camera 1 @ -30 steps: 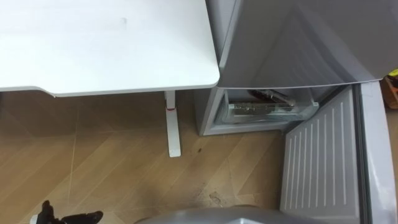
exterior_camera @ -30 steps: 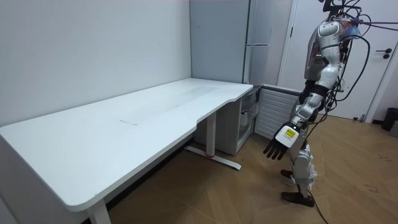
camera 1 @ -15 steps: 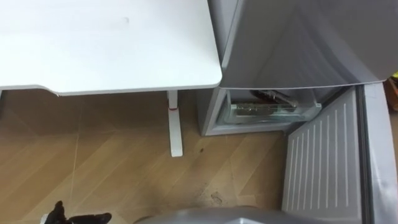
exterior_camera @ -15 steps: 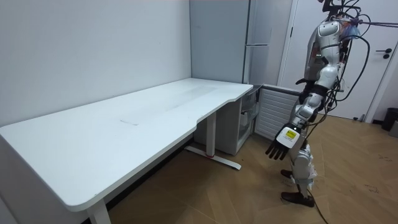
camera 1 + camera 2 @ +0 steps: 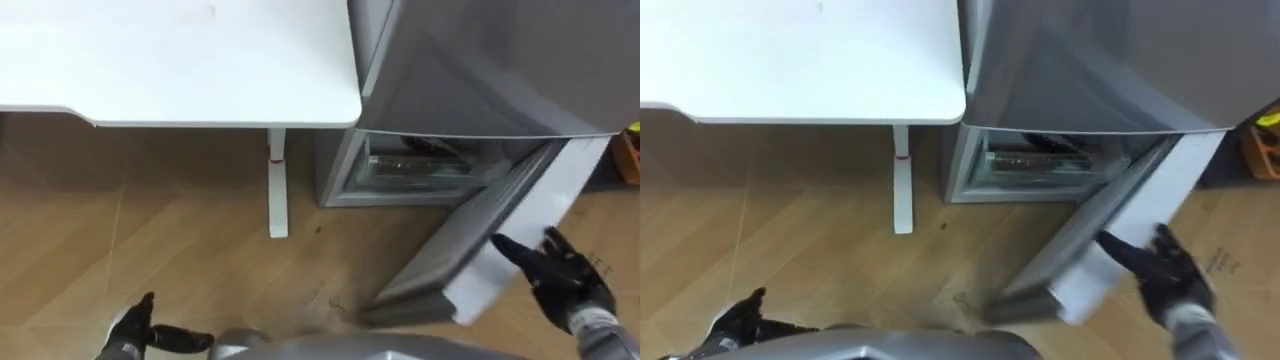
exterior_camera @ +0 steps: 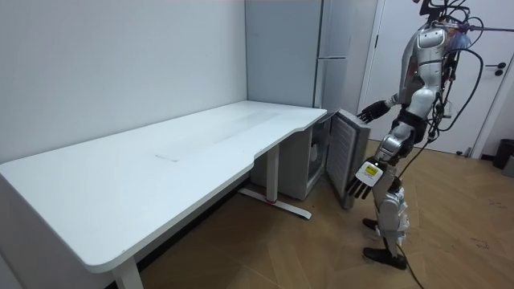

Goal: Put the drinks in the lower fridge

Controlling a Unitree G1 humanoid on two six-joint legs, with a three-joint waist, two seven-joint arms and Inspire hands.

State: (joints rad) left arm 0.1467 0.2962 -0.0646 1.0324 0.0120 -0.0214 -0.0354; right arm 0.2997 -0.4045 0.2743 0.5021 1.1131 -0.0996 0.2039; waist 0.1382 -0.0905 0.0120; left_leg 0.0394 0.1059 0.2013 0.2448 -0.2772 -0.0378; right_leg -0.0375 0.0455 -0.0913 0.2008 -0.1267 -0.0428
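The lower fridge door [image 5: 470, 250] stands half swung, between wide open and closed. My right hand [image 5: 565, 280] is open, its straight fingers over the door's white top near the free edge; the room view has that hand [image 6: 371, 112] at the door's [image 6: 347, 156] top corner. Behind the door, a clear drawer [image 5: 420, 170] in the lower fridge holds some packed items that I cannot make out. My left hand [image 5: 135, 328] hangs open and empty at my side, low on the left [image 6: 359, 181]. I stand on the wooden floor facing the fridge.
The grey upper fridge [image 5: 480, 60] stays closed above the drawer. A white desk [image 5: 170, 60] butts against the fridge's left side, its leg [image 5: 277, 185] standing on the floor. A yellow and orange object [image 5: 630, 150] sits at the far right edge.
The lower door has swung from wide open to about half closed. My right hand swung into view and now is over its top edge. The left hand stays low.
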